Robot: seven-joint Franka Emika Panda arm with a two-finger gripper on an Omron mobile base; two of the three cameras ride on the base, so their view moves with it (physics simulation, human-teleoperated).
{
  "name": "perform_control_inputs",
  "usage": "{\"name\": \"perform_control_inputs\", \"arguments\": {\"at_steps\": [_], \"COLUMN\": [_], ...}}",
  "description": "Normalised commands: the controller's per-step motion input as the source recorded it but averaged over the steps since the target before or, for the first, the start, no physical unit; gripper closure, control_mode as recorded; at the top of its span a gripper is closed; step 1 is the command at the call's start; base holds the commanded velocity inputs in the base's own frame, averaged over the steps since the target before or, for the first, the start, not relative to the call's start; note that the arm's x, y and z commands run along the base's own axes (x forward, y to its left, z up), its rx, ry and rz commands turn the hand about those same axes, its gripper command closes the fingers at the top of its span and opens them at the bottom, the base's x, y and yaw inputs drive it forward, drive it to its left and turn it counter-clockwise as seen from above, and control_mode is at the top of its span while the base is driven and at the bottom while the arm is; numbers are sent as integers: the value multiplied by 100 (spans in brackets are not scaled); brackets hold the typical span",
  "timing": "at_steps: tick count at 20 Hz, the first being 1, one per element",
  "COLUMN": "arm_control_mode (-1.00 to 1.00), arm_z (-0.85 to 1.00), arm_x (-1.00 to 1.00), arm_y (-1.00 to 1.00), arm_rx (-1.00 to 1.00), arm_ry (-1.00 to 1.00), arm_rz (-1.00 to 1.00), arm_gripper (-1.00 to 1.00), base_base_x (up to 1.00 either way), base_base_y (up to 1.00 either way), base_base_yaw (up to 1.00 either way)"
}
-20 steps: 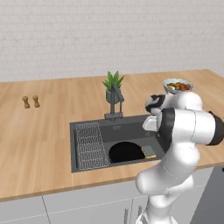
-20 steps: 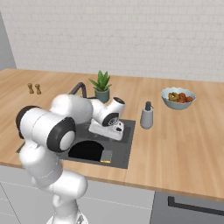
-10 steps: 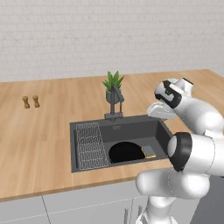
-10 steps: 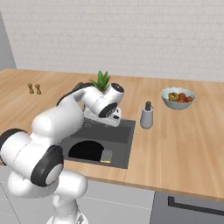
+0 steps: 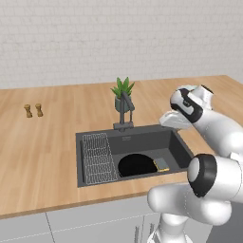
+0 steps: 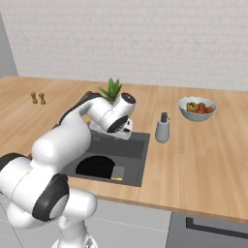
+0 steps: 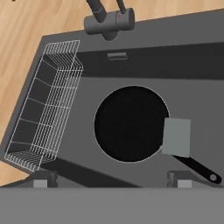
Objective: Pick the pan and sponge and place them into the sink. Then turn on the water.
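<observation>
The black pan (image 7: 131,123) lies flat on the floor of the dark grey sink (image 7: 205,61), its thin handle running toward one corner of the basin. The sponge (image 7: 176,137) rests grey-teal side up, overlapping the pan's rim where the handle begins; from the left base view its yellow edge shows just beside the pan. A wire rack (image 7: 43,109) stands against the sink's far-left wall, apart from both. No stream falls from the faucet (image 7: 108,18), so the water is not yet running.

Compared with a second ago, the arm has lifted out of the basin and swung up over the sink's right side. The gripper (image 7: 111,180) now hangs above the basin looking down into it, its two fingertips spread wide apart and holding nothing.

This suggests both placing steps are done and only turning on the water remains. The likely next move is toward the faucet at the back edge of the sink.

Beyond the sink on the wooden counter (image 5: 47,152) stand a small plant (image 5: 123,89), two brown shakers (image 5: 33,110), a soap dispenser (image 6: 162,128) and a bowl of fruit (image 6: 196,108).
</observation>
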Motion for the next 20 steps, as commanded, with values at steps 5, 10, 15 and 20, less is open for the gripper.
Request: {"name": "perform_control_inputs", "arguments": {"at_steps": [5,10,15,20], "arm_control_mode": [-100,-100,-100,-100], "arm_z": [10,8,0,0], "arm_x": [10,15,15,44], "arm_y": [20,25,31,20], "arm_rx": [15,19,9,0], "arm_ry": [-16,-17,-5,5], "arm_rz": [0,0,0,0], "arm_gripper": [-100,-100,-100,-100], "base_base_x": [0,0,0,0], "base_base_y": [0,0,0,0], "base_base_yaw": [0,0,0,0]}}
